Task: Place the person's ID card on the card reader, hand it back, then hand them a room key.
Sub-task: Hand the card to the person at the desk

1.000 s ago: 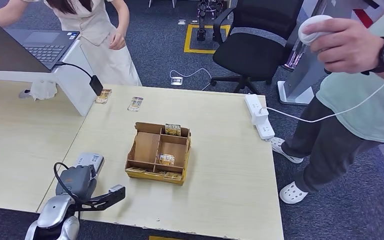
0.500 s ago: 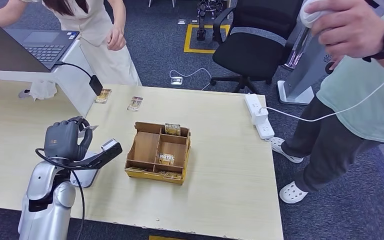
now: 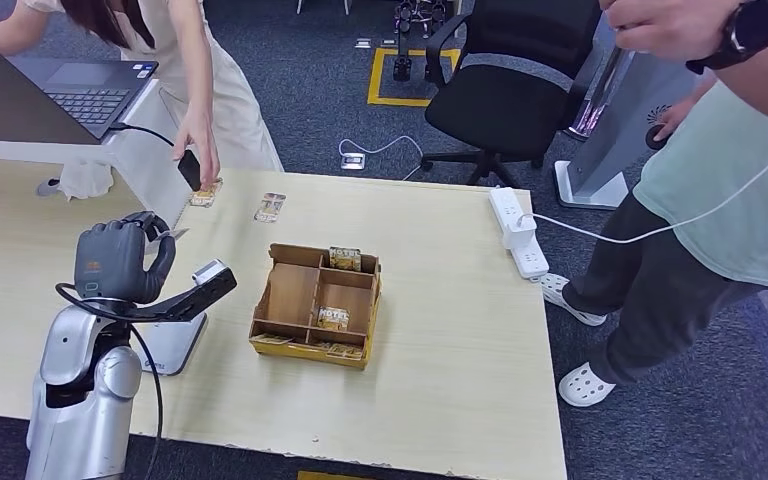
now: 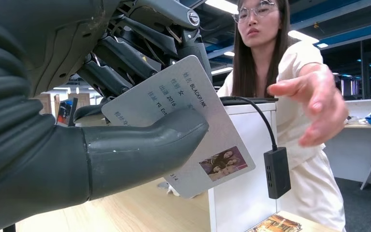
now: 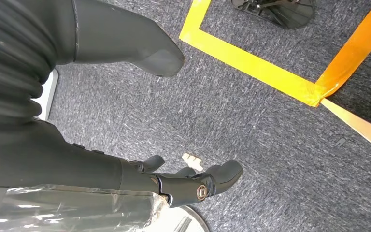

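Note:
My left hand (image 3: 120, 262) is raised above the table's left side and pinches a white ID card (image 4: 188, 121) between thumb and fingers; the card's corner (image 3: 175, 234) pokes out toward the far side. The grey card reader (image 3: 172, 346) lies flat on the table below my forearm. A person in a cream dress reaches an open hand (image 4: 314, 104) toward the card; that hand (image 3: 200, 140) hangs over the table's far left corner. Hotel key cards (image 3: 333, 318) stand in a cardboard box (image 3: 294, 296). My right hand (image 5: 77, 164) hangs over the carpet, fingers apart, holding nothing.
Two loose cards (image 3: 271, 207) lie near the table's far edge. A black adapter (image 3: 191, 168) dangles from a laptop (image 3: 85, 90) on the white counter. A power strip (image 3: 518, 232) sits far right. A second person (image 3: 720, 200) stands at the right; an office chair (image 3: 510, 90) is behind.
My left hand lifted off the card reader with the ID card and moved toward the far left. The person in cream lowered an arm toward the table corner.

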Robot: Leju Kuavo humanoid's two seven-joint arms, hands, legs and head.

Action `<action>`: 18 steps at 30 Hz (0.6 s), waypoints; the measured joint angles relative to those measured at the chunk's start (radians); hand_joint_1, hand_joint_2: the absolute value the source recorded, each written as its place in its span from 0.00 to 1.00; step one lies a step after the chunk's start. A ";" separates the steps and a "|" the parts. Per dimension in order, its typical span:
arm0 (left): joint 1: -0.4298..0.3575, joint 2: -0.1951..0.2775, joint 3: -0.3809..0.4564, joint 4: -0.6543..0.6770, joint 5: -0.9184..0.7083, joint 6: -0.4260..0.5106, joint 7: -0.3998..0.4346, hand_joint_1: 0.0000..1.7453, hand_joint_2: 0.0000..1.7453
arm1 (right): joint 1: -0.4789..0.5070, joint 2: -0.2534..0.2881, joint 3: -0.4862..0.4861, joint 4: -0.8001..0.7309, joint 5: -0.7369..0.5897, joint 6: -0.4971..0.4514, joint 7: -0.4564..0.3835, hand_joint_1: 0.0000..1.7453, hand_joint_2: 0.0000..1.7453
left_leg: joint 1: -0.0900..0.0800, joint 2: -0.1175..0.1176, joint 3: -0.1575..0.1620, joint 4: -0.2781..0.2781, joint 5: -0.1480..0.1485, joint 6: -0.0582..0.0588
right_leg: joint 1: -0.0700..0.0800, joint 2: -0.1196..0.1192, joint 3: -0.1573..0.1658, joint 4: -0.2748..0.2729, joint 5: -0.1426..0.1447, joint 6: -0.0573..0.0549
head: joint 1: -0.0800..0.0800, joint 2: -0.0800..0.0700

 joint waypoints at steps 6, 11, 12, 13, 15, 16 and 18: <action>-0.001 0.000 0.000 0.000 0.006 0.000 -0.006 1.00 1.00 | 0.000 0.000 0.000 0.000 0.002 0.000 -0.002 0.00 1.00 | 0.000 0.000 0.000 0.000 0.000 0.000 | 0.000 0.000 0.000 0.000 0.000 0.000 | 0.000 0.000; -0.027 -0.004 -0.007 0.001 0.033 -0.002 -0.020 1.00 1.00 | -0.005 -0.001 0.000 0.011 0.037 0.002 -0.024 0.00 1.00 | 0.000 0.000 -0.001 0.000 0.000 0.000 | 0.000 -0.001 0.000 0.000 0.000 0.000 | 0.000 0.000; -0.040 -0.006 -0.012 0.002 0.037 -0.002 -0.020 1.00 1.00 | -0.009 -0.003 -0.001 0.019 0.051 0.004 -0.034 0.00 1.00 | 0.000 -0.001 -0.001 0.000 0.000 0.000 | 0.001 -0.001 0.000 0.000 0.000 0.000 | 0.000 0.000; -0.053 -0.008 -0.018 0.004 0.042 -0.004 -0.020 1.00 1.00 | -0.014 -0.005 -0.003 0.032 0.065 0.006 -0.045 0.00 1.00 | 0.000 -0.001 -0.001 0.000 0.000 0.000 | 0.001 -0.001 0.000 0.000 0.000 0.000 | 0.000 0.000; -0.076 -0.012 -0.028 0.007 0.053 -0.005 -0.020 1.00 1.00 | -0.029 -0.010 -0.012 0.058 0.086 0.007 -0.063 0.00 1.00 | 0.000 -0.001 -0.001 0.000 0.000 -0.001 | 0.001 -0.001 0.000 0.000 0.001 -0.001 | 0.000 0.000; -0.085 -0.014 -0.033 0.008 0.059 -0.006 -0.019 1.00 1.00 | -0.038 -0.012 -0.018 0.070 0.092 0.006 -0.068 0.00 1.00 | 0.000 0.000 -0.001 0.000 0.001 -0.001 | 0.001 -0.001 0.000 0.000 0.001 -0.001 | 0.000 0.000; -0.098 -0.018 -0.040 0.009 0.066 -0.006 -0.019 1.00 1.00 | -0.049 -0.015 -0.026 0.086 0.097 0.003 -0.075 0.00 1.00 | 0.000 0.000 -0.001 0.000 0.001 -0.001 | 0.001 -0.001 0.000 0.000 0.001 -0.001 | 0.000 0.000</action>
